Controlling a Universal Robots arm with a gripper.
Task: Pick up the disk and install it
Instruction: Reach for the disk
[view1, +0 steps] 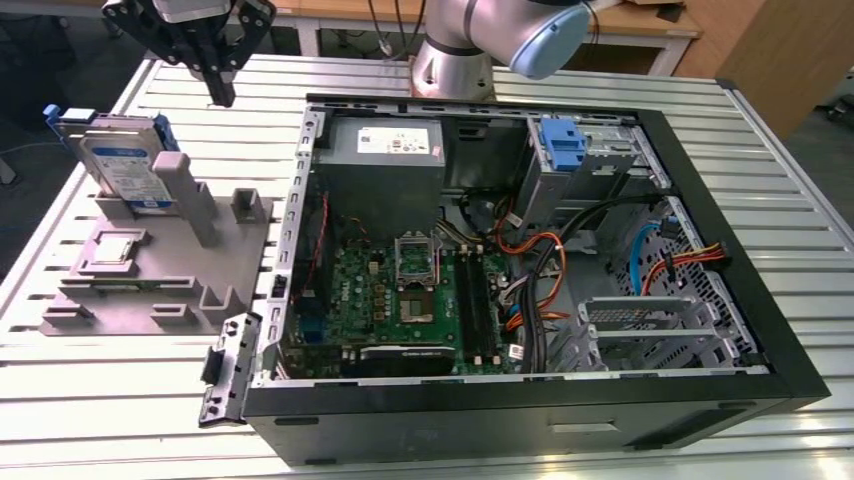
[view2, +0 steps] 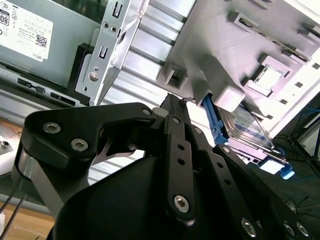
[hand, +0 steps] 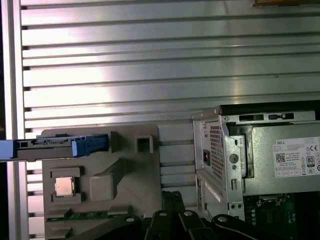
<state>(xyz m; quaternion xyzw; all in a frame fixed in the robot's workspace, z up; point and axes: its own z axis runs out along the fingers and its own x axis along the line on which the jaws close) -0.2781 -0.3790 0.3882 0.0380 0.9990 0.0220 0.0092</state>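
"Where's the disk (view1: 118, 160)?"

"Far over at the exterior view's left. It stands on edge in the grey stand (view1: 174, 270), label showing, held by an upright post. I reckon it's propped like that so its upper edge is free to be taken from above, rather than lying flat on the tabletop (view1: 134, 420)."

"And the claw (view1: 220, 93)?"

"Just to the right of the disk and higher, hanging over the tabletop behind the stand, well apart from it. It looks drawn narrow, with nothing between the tips. In the second wrist view you look past its fingers (view2: 175, 130) down onto the disk's blue frame."

"So nothing is picked up."

"Not yet. Further right, the computer case (view1: 534, 400) lies on its side with the panel off, presumably so the inside can be reached from overhead. The power supply (view1: 387, 145) sits at the back. Right of that there's a blue-handled bay (view1: 561, 145), which I'd guess is where a drive belongs."
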